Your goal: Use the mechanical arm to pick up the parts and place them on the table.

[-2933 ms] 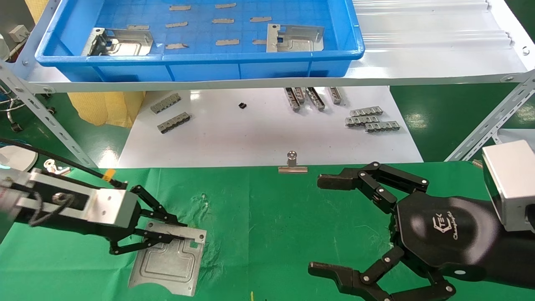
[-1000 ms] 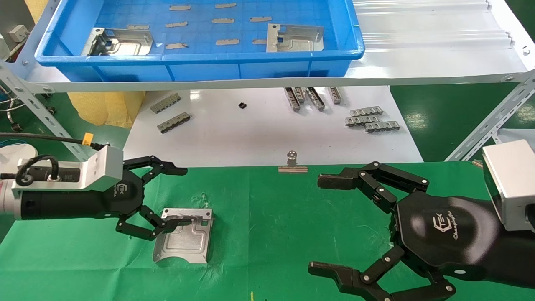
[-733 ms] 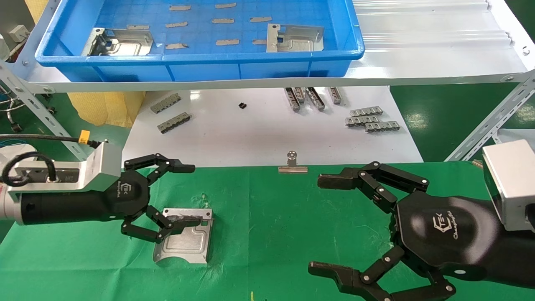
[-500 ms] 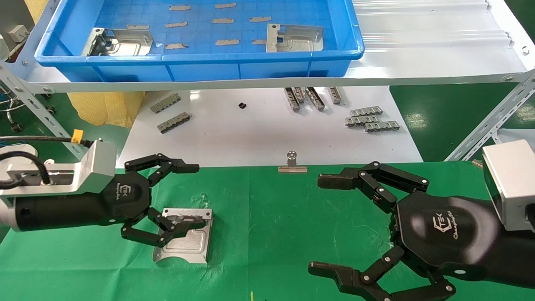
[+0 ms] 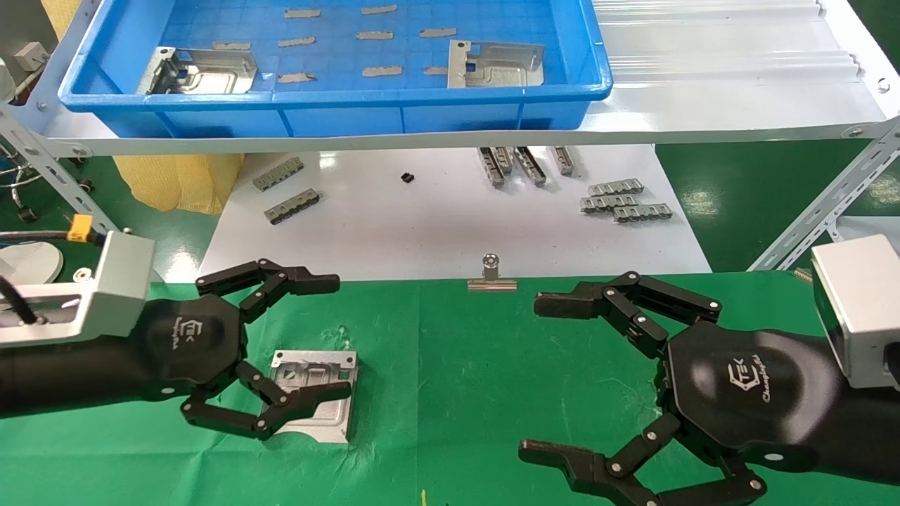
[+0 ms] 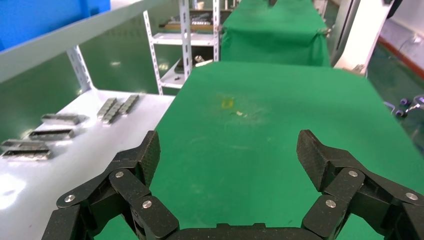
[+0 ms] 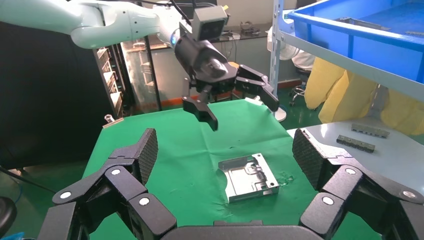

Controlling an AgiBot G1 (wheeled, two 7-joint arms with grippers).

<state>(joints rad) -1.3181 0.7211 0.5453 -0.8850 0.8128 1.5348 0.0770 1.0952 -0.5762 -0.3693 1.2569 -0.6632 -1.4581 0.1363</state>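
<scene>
One silver part (image 5: 314,366) lies flat on the green table (image 5: 457,365), also seen in the right wrist view (image 7: 248,177). My left gripper (image 5: 336,337) hovers open just left of and above that part, holding nothing; its lower finger crosses in front of the part. In its own wrist view the left gripper (image 6: 230,150) frames only bare green cloth. My right gripper (image 5: 534,377) stands open and empty over the table's right half, facing the part. Two more parts (image 5: 204,70) (image 5: 496,65) rest in the blue bin (image 5: 337,105) on the shelf.
A glossy white board (image 5: 422,225) behind the table carries grey comb-like strips (image 5: 292,204) (image 5: 626,200). A silver binder clip (image 5: 492,275) sits at the cloth's far edge. Slanted shelf braces (image 5: 823,211) stand at both sides.
My left gripper let go of the part, opened wide, rose and drew back to the left. The part now lies flat on the cloth. The right arm has not moved.
</scene>
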